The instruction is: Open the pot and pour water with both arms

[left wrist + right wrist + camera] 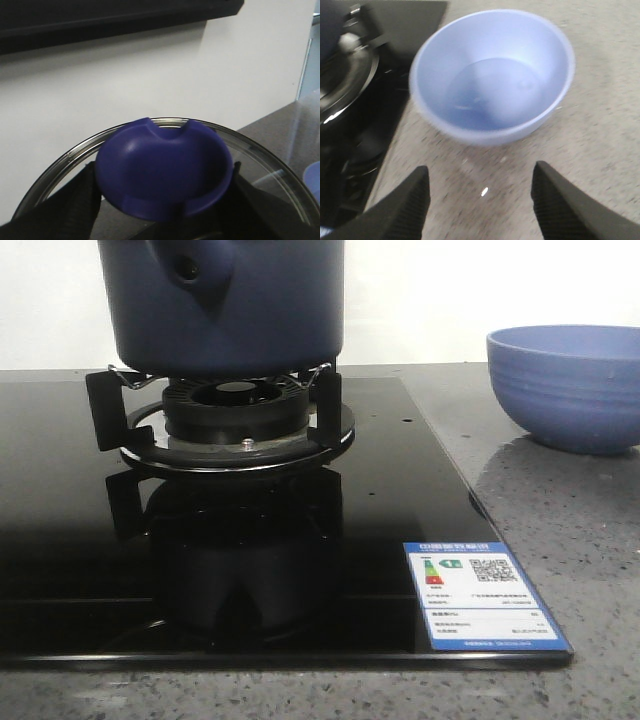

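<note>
A black glass hob (90,570) lies at lower left on the grey speckled table (590,570), white wall behind. The pot (225,305) stands on its burner (235,420), top cut off. My left fingers (165,200) clamp the glass lid's knob (165,167). My right fingers (482,202) gape empty before the bowl (492,75).

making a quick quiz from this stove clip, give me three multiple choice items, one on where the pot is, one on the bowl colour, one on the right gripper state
1. Where is the pot?
A. on the burner
B. on the counter
C. in the bowl

2. What colour is the bowl?
A. red
B. light blue
C. green

3. How is the right gripper?
A. shut on the bowl
B. shut on the lid
C. open

Answers: 1 A, it sits on the burner's supports. 2 B, both views show pale blue. 3 C, its fingers stand apart, holding nothing, short of the bowl.
</note>
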You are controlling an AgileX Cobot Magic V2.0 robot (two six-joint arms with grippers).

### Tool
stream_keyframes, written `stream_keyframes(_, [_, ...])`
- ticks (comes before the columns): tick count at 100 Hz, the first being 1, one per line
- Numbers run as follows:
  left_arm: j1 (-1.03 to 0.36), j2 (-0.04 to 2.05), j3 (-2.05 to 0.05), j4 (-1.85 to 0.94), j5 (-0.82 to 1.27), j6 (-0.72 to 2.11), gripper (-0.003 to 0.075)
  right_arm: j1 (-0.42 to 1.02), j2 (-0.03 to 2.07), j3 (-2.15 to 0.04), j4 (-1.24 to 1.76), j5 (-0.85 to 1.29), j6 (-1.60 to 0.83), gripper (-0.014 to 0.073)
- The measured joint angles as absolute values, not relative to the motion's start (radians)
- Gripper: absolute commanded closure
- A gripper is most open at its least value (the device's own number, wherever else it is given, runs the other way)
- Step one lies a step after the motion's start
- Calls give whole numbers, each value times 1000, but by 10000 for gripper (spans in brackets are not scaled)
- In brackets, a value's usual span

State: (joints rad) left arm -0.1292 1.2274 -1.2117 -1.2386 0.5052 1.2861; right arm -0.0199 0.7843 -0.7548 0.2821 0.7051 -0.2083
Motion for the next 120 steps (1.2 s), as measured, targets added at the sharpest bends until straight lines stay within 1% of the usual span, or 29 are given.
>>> stream_keyframes(21, [-3,1191,-1212,-1233,552,1286,333,-111,1070,-979,243,803,-182,197])
stream_keyframes(33, [36,1186,-1213,-1233,557,1286,333,-132,1229,-1115,176,874,-178,197])
stream_keyframes(52, [51,1186,-1213,-1230,557,1286,333,-137,1449,-1283,157,968,-178,197])
stream_keyframes(74, [53,1186,-1213,-1198,553,1286,333,-137,1596,-1354,152,993,-178,199])
stream_keyframes(79, [53,1186,-1213,-1198,553,1286,333,-137,1617,-1357,152,1001,-178,232])
stream_keyframes(84, [53,1186,-1213,-1196,553,1286,333,-137,1634,-1358,152,1005,-173,305])
stream_keyframes(96, [53,1186,-1213,-1196,551,1286,333,-137,1653,-1361,164,1015,-173,566])
stream_keyframes(102, [53,1186,-1213,-1196,549,1286,333,-137,1653,-1362,169,1017,-173,662])
stream_keyframes(120, [53,1186,-1213,-1196,549,1286,333,-137,1653,-1369,183,1028,-173,655])
